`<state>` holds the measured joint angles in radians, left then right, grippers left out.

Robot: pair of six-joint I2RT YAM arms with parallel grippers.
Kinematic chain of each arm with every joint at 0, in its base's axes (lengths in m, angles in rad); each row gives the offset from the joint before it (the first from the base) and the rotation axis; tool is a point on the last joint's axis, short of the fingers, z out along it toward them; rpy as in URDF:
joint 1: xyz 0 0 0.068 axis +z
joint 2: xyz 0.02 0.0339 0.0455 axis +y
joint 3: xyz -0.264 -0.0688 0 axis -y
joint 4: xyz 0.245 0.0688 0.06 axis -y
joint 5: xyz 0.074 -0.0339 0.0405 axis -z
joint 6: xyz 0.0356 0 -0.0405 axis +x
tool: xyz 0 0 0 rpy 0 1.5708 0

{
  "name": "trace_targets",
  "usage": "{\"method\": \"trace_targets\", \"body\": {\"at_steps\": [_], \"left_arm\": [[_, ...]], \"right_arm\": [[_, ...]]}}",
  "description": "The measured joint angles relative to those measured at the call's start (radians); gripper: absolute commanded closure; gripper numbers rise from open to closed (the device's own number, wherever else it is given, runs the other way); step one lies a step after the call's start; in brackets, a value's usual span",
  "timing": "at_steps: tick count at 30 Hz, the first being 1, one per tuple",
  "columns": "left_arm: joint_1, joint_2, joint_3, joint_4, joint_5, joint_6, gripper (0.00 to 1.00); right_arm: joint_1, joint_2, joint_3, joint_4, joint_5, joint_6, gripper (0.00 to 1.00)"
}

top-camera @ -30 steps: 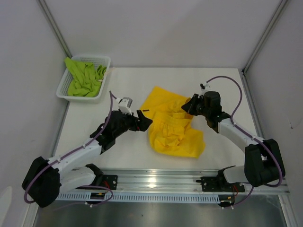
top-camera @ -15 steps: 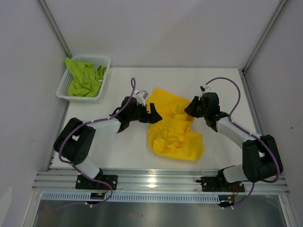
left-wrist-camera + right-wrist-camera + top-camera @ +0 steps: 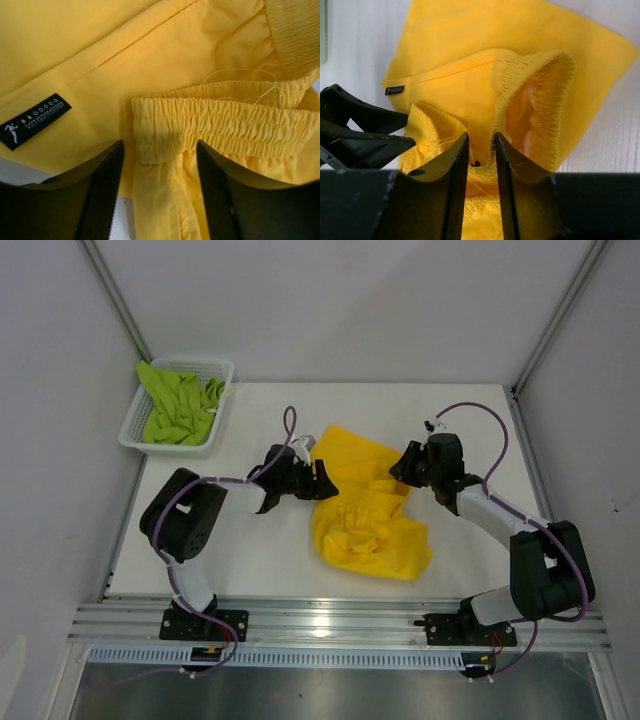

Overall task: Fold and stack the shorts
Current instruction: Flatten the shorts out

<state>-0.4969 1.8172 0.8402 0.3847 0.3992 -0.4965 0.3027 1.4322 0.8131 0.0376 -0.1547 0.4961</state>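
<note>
The yellow shorts lie crumpled in the middle of the table. My left gripper is open at their left edge. In the left wrist view its jaws stand either side of the end of the gathered waistband, not closed on it. My right gripper is at the shorts' far right part. In the right wrist view its jaws are nearly together, at the elastic waistband, which stands up in a loop. The lime green shorts lie bunched in the basket.
The white mesh basket stands at the table's far left corner. A black label is sewn on the yellow fabric near my left fingers. White walls and metal posts close in the table's sides and back.
My left arm has come down at the shorts' left edge, and its open jaws now straddle the waistband end. The right gripper has barely moved.
</note>
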Motion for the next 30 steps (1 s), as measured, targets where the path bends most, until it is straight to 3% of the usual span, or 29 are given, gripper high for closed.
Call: {"method": "trace_targets", "body": {"at_steps": [2, 5, 6, 7, 10, 11, 14, 20, 25, 30], "left_arm": [[0.000, 0.014, 0.007, 0.006, 0.003, -0.002, 0.50], [0.000, 0.018, 0.007, 0.019, 0.007, -0.011, 0.78], [0.000, 0.018, 0.007, 0.030, 0.010, -0.014, 0.95], [0.000, 0.018, 0.007, 0.040, 0.014, -0.020, 1.00], [0.000, 0.016, 0.006, 0.056, 0.028, -0.018, 1.00], [0.000, 0.012, 0.003, 0.058, 0.029, -0.018, 1.00], [0.000, -0.029, -0.026, 0.062, 0.026, -0.017, 1.00], [-0.004, -0.281, -0.090, 0.016, -0.011, 0.024, 1.00], [-0.051, -0.506, -0.120, -0.015, -0.119, 0.072, 1.00], [-0.153, -0.584, -0.150, -0.032, -0.252, 0.103, 1.00]], "right_arm": [[0.000, 0.000, 0.000, 0.000, 0.000, 0.000, 0.69], [0.000, 0.000, 0.000, -0.001, 0.001, 0.000, 0.69], [0.000, 0.000, 0.000, -0.002, 0.002, 0.000, 0.69], [0.000, 0.000, 0.000, -0.003, 0.004, 0.001, 0.64], [0.000, 0.000, 0.000, -0.006, 0.009, 0.008, 0.49], [-0.002, 0.000, 0.002, -0.012, 0.013, 0.009, 0.38], [-0.004, 0.000, 0.029, -0.061, 0.024, 0.006, 0.26], [0.027, -0.006, 0.212, -0.248, 0.080, -0.039, 0.23], [0.133, -0.028, 0.323, -0.344, 0.068, -0.036, 0.23], [0.275, -0.030, 0.352, -0.383, 0.060, 0.018, 0.25]]}}
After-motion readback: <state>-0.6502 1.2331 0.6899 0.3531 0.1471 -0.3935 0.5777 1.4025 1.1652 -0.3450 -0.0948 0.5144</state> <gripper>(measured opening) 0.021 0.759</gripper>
